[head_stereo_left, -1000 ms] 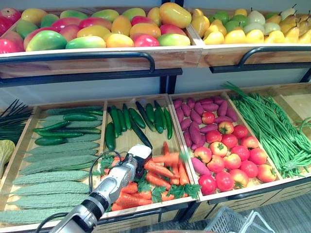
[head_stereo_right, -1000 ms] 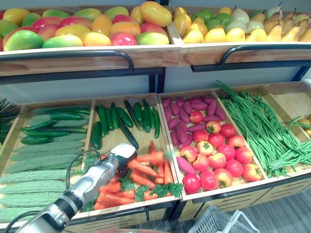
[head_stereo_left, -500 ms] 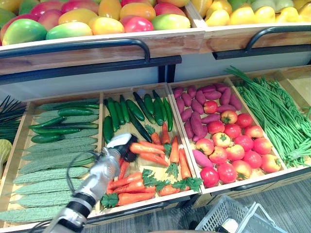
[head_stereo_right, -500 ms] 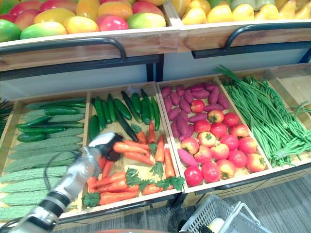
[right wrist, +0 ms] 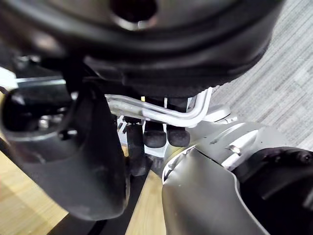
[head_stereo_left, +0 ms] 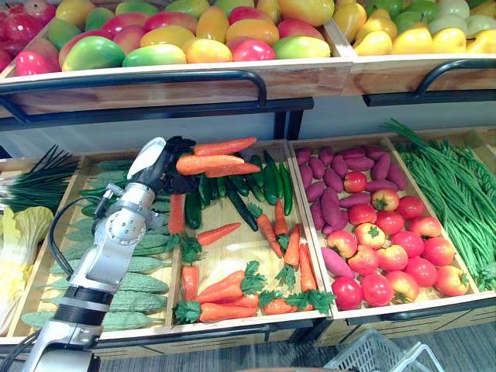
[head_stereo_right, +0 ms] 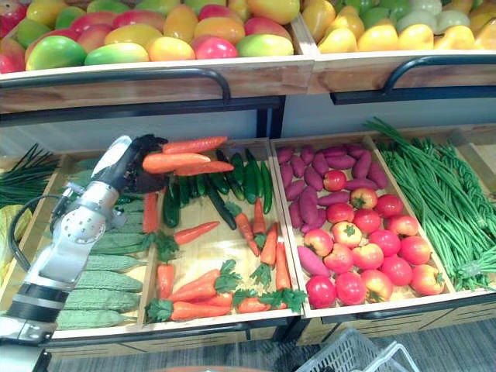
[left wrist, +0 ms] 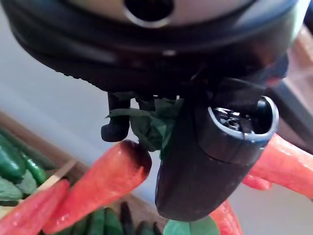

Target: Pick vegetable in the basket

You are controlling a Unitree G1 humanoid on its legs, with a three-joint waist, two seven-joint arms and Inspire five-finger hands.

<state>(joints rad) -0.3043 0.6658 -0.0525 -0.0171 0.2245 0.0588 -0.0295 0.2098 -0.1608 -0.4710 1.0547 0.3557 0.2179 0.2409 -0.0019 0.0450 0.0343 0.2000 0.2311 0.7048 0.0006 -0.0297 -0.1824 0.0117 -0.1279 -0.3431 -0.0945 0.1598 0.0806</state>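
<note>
Wooden tiers of a produce stand [head_stereo_left: 310, 77] face the robot, with mangoes [head_stereo_left: 155, 54] and pears [head_stereo_left: 418, 35] on the far upper shelf. The near lower shelf is split into compartments. At the far left lie chives [head_stereo_left: 39, 178] and a pale leafy cabbage [head_stereo_left: 19, 232], then bitter gourds [head_stereo_left: 132, 283].

The left arm comes up from the near left and stretches forward over the gourds. The left hand [head_stereo_left: 177, 164] is held high, just under the upper shelf's black rail. Its fingers [left wrist: 115, 125] and thumb are curled round the leafy tops of a bunch of carrots [head_stereo_left: 213, 163]. The green tops are bunched against the palm. The orange roots stick out to the right, roughly level and fanned slightly apart. The bunch hangs in the air over the cucumbers [head_stereo_left: 267, 174] at the far end of the middle compartment. It is well apart from the loose carrots [head_stereo_left: 225, 291] lying in the near part of that compartment.

Further right lie sweet potatoes [head_stereo_left: 329, 205] and tomatoes [head_stereo_left: 391, 256], then long beans [head_stereo_left: 453, 194]. A pale basket [head_stereo_left: 372, 360] shows at the near right edge, below the stand. In its wrist view, the right hand [right wrist: 146, 54] has its fingers hooked round a wire handle [right wrist: 161, 116].
</note>
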